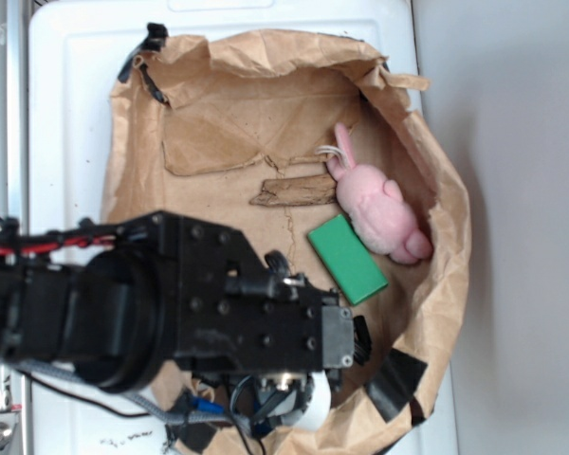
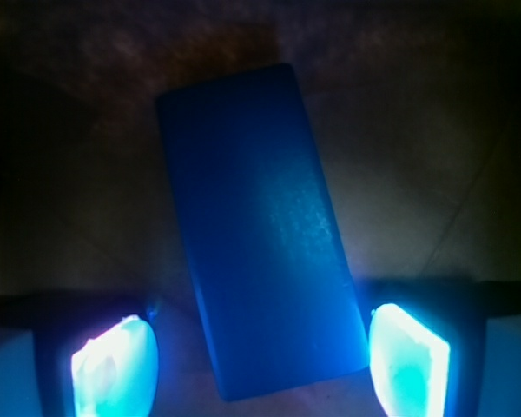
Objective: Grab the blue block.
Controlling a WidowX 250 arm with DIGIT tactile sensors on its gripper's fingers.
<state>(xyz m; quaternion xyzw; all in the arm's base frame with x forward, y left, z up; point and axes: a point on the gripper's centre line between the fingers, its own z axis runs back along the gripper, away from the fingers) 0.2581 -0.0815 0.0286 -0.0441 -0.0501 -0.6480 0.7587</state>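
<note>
Paper from a torn-open brown bag [image 1: 228, 123] is lining the white surface [image 1: 76, 104], its crumpled edges standing up as a low rim. Inside it, a pink plush bunny [image 1: 379, 204] is lying against the right rim, with a scrap of brown wood [image 1: 296, 191] touching it on its left and a green block [image 1: 347, 258] lying flat just below both. The black arm [image 1: 199, 299] is reaching in from the left edge of the exterior view and covering the lower middle of the bag, so the gripper's tips are not showing there.

In the wrist view, the blue block [image 2: 260, 226] is lying flat on the brown paper, slightly tilted, its near end sitting between the 2 glowing fingertips [image 2: 115, 363]. The gripper [image 2: 260, 365] is standing wide open around that end: the right fingertip appears nearly touching the block's edge, while the left one is sitting a bit farther off. Nothing is being squeezed, and the block is resting on the paper, well apart from the green block.
</note>
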